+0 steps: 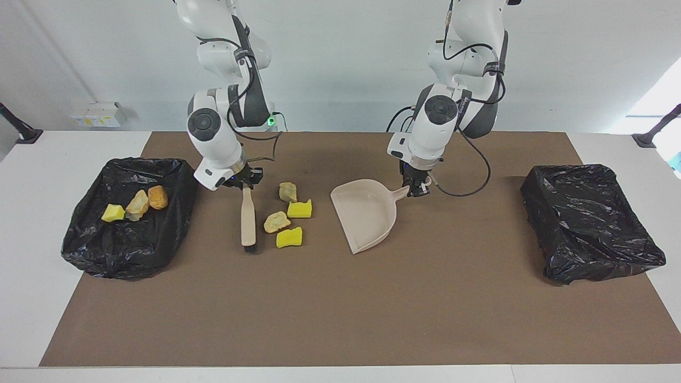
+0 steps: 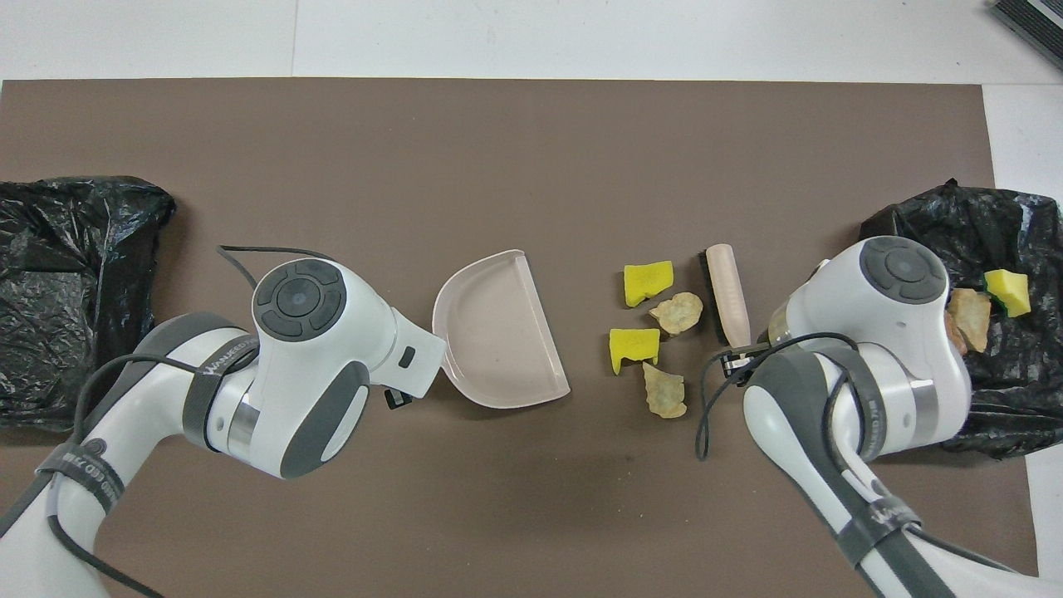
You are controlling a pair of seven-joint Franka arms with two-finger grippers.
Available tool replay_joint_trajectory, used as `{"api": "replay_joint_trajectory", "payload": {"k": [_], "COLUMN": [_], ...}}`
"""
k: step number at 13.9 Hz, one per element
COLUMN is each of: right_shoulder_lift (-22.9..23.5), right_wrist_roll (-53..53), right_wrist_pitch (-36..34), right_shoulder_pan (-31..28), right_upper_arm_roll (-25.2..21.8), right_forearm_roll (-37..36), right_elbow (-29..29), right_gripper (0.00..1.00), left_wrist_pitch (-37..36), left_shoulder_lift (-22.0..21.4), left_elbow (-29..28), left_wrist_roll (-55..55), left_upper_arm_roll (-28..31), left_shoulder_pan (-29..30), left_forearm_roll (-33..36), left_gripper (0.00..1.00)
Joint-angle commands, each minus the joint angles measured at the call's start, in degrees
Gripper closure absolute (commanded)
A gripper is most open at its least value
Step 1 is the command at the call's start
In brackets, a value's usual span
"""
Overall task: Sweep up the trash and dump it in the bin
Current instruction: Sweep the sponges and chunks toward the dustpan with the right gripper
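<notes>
Four trash bits (image 1: 290, 217) lay between brush (image 1: 248, 217) and dustpan (image 1: 366, 214); maybe three sat in one bin (image 1: 175, 175). The right hand (image 1: 243, 183) gripped the brush, the left hand (image 1: 416, 187) the dustpan.

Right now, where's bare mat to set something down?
Free: the wide strip of brown mat farther from the robots than everything, and the patch between the dustpan and the empty bin. Crowded: between brush and dustpan, four trash pieces, with a hand on either side.
</notes>
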Motion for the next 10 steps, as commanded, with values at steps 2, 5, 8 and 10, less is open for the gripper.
{"api": "replay_joint_trajectory", "payload": {"k": [2, 5, 8, 10], "right_shoulder_lift": [1.04, 4.20, 7.36, 8.16], "right_wrist_roll": [9.19, 15.09, 18.44, 18.54], "right_wrist_pitch": [3.73, 4.79, 4.80, 5.75], "right_shoulder_pan": [4.06, 8.71, 15.21, 18.39], "right_upper_arm_roll": [0.23, 0.40, 0.40, 0.40], "right_forearm_roll": [0.91, 4.58, 8.64, 13.01], "right_elbow": [-0.61, 1.84, 7.37, 9.49], "right_gripper": [1.00, 1.00, 1.00, 1.00], "left_wrist_pitch": [1.63, 1.54, 1.45, 1.45], "left_shoulder_lift": [-1.96, -1.96, -1.96, -1.96], "left_elbow": [-2.44, -2.44, -2.44, -2.44], "left_wrist_roll": [-0.66, -0.66, -0.66, -0.66], "left_upper_arm_roll": [0.85, 0.85, 0.85, 0.85], "left_shoulder_pan": [-0.81, -0.90, -0.81, -0.81], "left_forearm_roll": [-0.61, -0.61, -0.61, -0.61], "left_gripper": [1.00, 1.00, 1.00, 1.00]}}
